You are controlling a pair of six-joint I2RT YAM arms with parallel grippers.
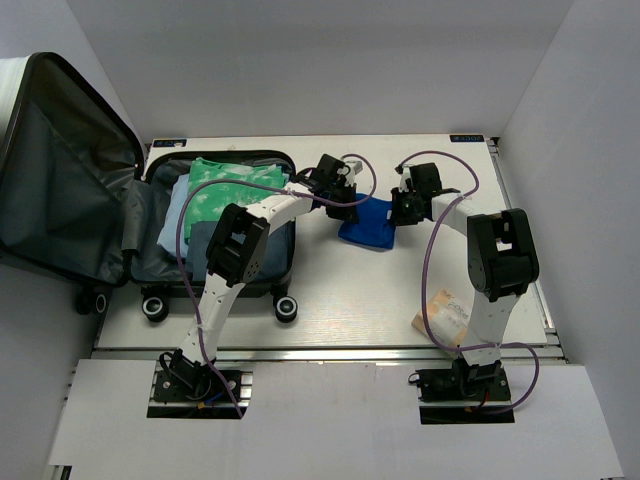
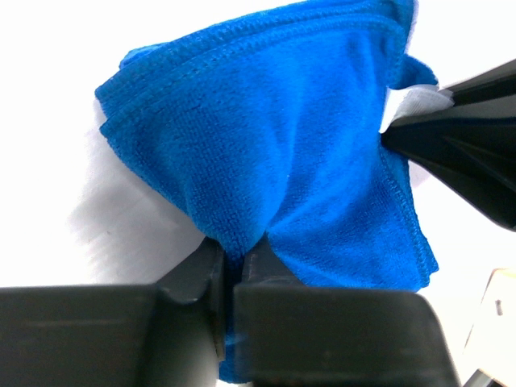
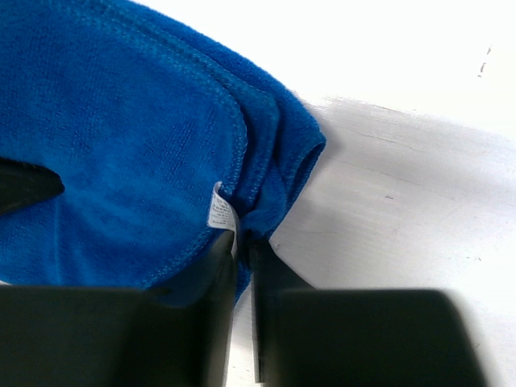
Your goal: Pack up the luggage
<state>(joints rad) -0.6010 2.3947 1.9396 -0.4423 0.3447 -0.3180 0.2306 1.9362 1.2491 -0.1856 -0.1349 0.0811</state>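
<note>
White walls (image 1: 300,60) close in a pale table (image 1: 330,310). Contents as seen from above:

Item, luggage (image 1: 60,190): open flat, well off to the left of both sets of fingers, grey-lined lid thrown back against the wall, wheels (image 1: 287,310) toward the arm bases. The tray already holds a green garment (image 1: 230,185) and a pale blue garment (image 1: 178,215), so packing looks partly done.

Item, blue cloth (image 1: 368,226): folded towelling, strung between the two sets of fingers. It lies close above the table or on it; which, I cannot tell.

Item, left fingers (image 2: 239,262): closed tight, pinching a gather of the cloth's edge; the fabric puckers into the grip.

Item, right fingers (image 3: 230,251): all but closed on the opposite hem, just beside a white label (image 3: 218,211).

Note on the hold: a grip at each end probably keeps the folds together and the cloth flat, so that it can be carried leftward as one piece and laid on the garments without bunching.

Item, tan packet (image 1: 445,310): flat on the table, nearer the arm bases than the right fingers, beside that arm's lower link, ungripped; likely awaiting its turn.
</note>
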